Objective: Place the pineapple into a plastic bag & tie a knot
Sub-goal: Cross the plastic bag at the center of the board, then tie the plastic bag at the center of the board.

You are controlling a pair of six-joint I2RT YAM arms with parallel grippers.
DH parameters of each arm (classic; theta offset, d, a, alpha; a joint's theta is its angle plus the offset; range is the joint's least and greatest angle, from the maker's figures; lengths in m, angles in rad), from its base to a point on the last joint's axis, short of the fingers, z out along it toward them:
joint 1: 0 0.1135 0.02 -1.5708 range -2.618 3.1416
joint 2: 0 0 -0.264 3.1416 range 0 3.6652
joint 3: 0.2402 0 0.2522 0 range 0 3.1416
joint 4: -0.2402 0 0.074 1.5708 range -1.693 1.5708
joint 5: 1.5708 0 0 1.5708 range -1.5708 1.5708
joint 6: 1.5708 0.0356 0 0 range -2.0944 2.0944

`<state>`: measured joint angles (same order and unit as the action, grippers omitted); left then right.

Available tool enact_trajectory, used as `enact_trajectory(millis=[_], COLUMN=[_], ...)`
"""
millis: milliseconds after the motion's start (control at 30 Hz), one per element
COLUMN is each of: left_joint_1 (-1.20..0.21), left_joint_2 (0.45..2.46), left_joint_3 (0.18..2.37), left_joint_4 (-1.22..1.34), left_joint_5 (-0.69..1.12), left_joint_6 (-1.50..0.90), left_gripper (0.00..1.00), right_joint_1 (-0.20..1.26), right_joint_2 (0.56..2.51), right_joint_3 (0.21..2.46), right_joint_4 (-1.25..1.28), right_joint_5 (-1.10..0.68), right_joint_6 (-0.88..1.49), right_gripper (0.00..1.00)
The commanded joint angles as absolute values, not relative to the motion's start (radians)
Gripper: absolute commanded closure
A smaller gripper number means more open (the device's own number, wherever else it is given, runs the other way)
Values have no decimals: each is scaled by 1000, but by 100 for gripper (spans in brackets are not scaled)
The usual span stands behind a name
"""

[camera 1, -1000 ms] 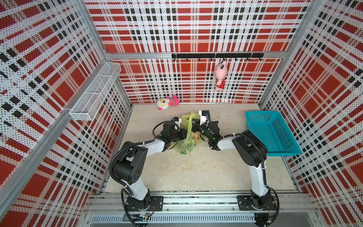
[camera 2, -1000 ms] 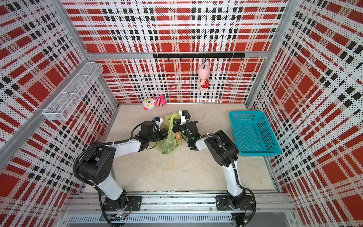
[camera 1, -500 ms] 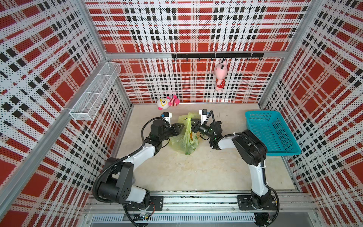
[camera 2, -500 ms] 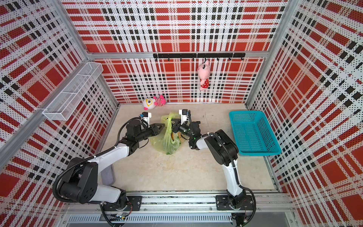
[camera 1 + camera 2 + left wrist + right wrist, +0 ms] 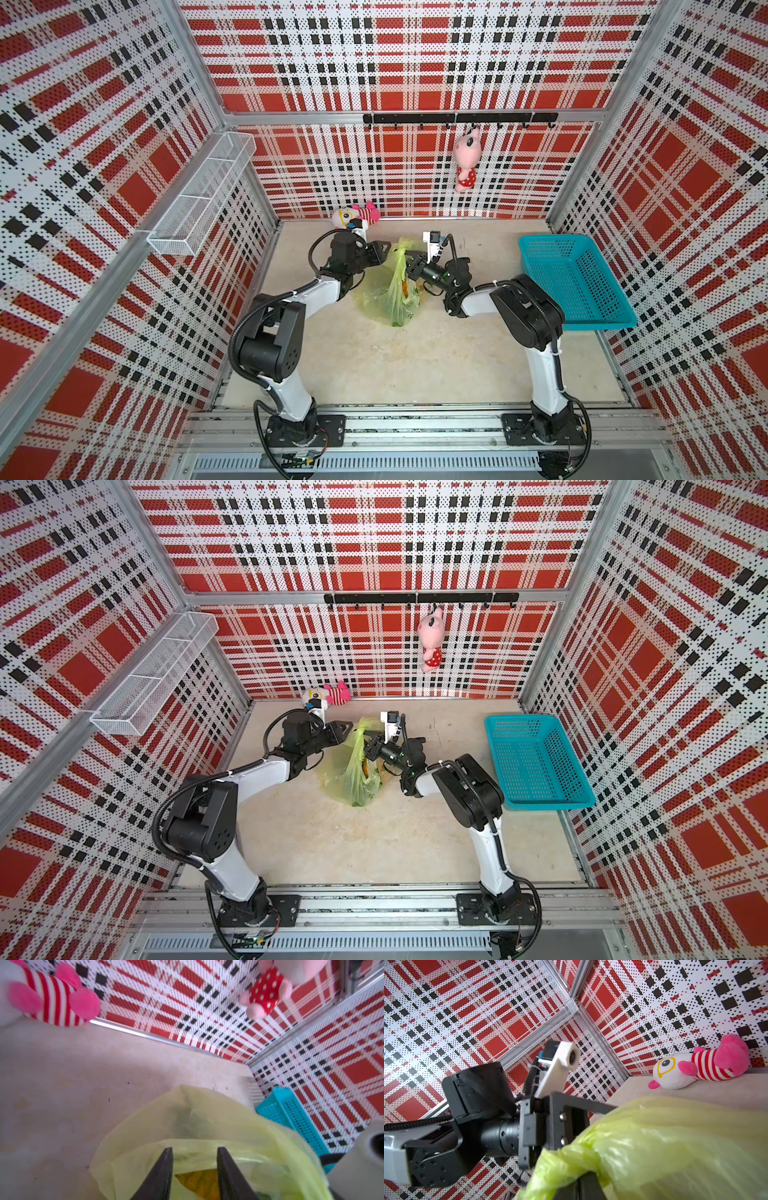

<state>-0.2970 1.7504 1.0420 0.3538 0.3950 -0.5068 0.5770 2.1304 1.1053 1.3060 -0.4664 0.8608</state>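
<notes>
The tabletop point(image 5: 415, 365) carries the work in its back half, about midway between the left and right edges. A turquoise basket point(image 5: 602, 323) lies along the right edge, well apart and seemingly no part of this job. The bag point(image 5: 390, 297) stands there, slumped wide at its base and drawn up to a narrow top, as both top views show. The two grippers meet at that top from either side. The left gripper point(image 5: 194, 1150) reaches in from the left edge's side. Its fingers point(image 5: 164, 1172) are parted, with bag film showing in the gap. The pictures do not show them pinching any of it. The right gripper point(image 5: 583, 1185) comes from the right, and its fingers point(image 5: 588, 1186) are clenched on a bunched rope of the bag's film that wraps over them. The pineapple point(image 5: 197, 1180) shows as a yellow-orange patch through the film, low inside the bag, so the first half of the task looks done. The neck point(image 5: 562, 1159) is gathered and twisted between the two grippers. No finished knot can be made out, and whether the straps are crossed yet cannot be told. My judgement is that the tying is under way, and that the left fingers need a hold on a strap before anything can be cinched.
</notes>
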Motion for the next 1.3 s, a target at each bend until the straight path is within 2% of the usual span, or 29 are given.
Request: enact_trajectory(millis=[0, 167, 233, 500, 700, 967, 1267], left_joint_1=[-323, -351, -368, -396, -412, -372, -264], left_joint_2=[1729, 1687, 1674, 1688, 1691, 1609, 1469], left_joint_3=[1021, 922, 876, 756, 733, 648, 545], left_joint_4=[352, 426, 486, 769, 856, 893, 883], left_joint_5=[483, 561, 568, 570, 540, 529, 493], left_joint_6=[-446, -446, -471, -630, -667, -673, -714], left_gripper=[70, 82, 83, 84, 84, 79, 68], right_joint_1=[568, 568, 568, 568, 577, 581, 594], right_joint_2=[2123, 2129, 2136, 2138, 2102, 2114, 2087], right_joint_3=[1118, 1115, 1120, 1176, 1104, 1127, 1104], right_joint_4=[1303, 1244, 1244, 1300, 1413, 1469, 1308], right_joint_5=[-408, -365, -370, -525, -547, -643, -667], right_joint_6=[842, 826, 843, 1015, 1248, 1460, 1423], right_gripper=[100, 100, 100, 100, 100, 100, 100])
